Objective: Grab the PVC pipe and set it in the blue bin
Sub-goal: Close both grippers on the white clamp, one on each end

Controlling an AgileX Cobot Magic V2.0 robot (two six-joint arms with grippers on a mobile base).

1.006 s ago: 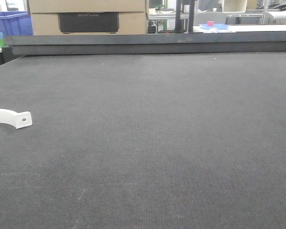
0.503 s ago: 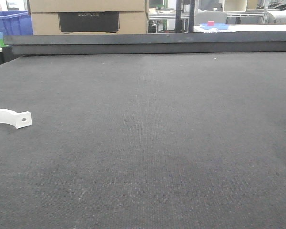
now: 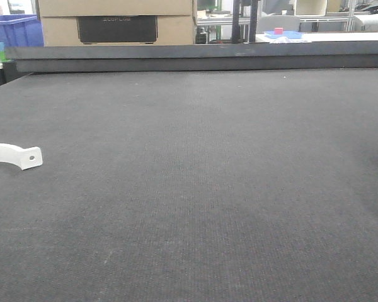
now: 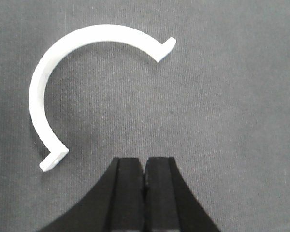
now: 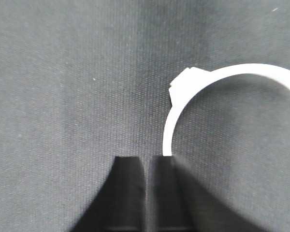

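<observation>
Left gripper (image 4: 145, 162): fingers pressed together, empty, just beside curved white pipe piece (image 4: 36, 92) lying flat on mat (image 3: 208, 189), left side. Right gripper (image 5: 146, 162): fingers together too, second piece (image 5: 181, 108) at its tip. Risk: descending shut shoves piece; thin band slips. Blue bin (image 3: 16, 31) far left, off mat.

Change record, front view: no item is visibly moving. The white PVC clamp (image 3: 14, 155), near left on the dark mat (image 3: 195, 189), is showing no shift in place or turn. Far background is differing only by faint flicker, too small to tell. Wrist views are offering no earlier picture to compare.
</observation>
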